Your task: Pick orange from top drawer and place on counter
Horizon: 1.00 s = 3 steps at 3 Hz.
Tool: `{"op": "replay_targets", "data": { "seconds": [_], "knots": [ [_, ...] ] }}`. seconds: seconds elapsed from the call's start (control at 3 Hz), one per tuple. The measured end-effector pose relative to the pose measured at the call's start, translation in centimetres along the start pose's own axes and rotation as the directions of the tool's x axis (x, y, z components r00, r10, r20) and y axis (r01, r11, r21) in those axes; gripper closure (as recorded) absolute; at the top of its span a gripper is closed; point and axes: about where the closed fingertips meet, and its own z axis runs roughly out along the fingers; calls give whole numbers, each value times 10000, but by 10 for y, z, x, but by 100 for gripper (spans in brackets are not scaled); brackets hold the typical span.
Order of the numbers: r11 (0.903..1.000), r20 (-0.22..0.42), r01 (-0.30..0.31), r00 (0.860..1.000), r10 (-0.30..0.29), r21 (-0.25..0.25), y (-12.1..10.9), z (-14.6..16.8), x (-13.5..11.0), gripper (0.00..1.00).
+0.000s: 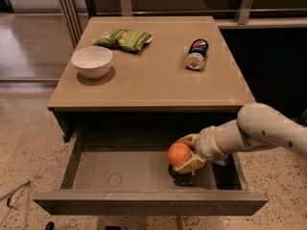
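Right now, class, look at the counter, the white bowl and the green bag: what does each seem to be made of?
The counter: probably laminate or coated wood, tan, glossy with soft reflections. The white bowl: ceramic or plastic, smooth and thick-rimmed. The green bag: thin, crinkled plastic film with a slight shine. The gripper is in the top drawer, holding the orange.

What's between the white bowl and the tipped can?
Only bare glossy tan counter, in camera view. The gripper is in the grey top drawer, shut on the round orange.

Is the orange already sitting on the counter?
No, the orange is inside the open top drawer, clasped in the pincer, below the counter.
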Motion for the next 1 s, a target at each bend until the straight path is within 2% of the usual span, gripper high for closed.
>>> {"op": "replay_targets", "data": {
  "seconds": [0.33, 0.67, 1.0],
  "knots": [
    [9982, 433, 50, 9991, -24, -600, 5, -26, -47, 100],
    [9982, 433, 50, 9991, -24, -601, 5, -26, -47, 100],
    [9986, 679, 282, 9974, -251, -456, -2, -51, -75, 100]
  ]
}}
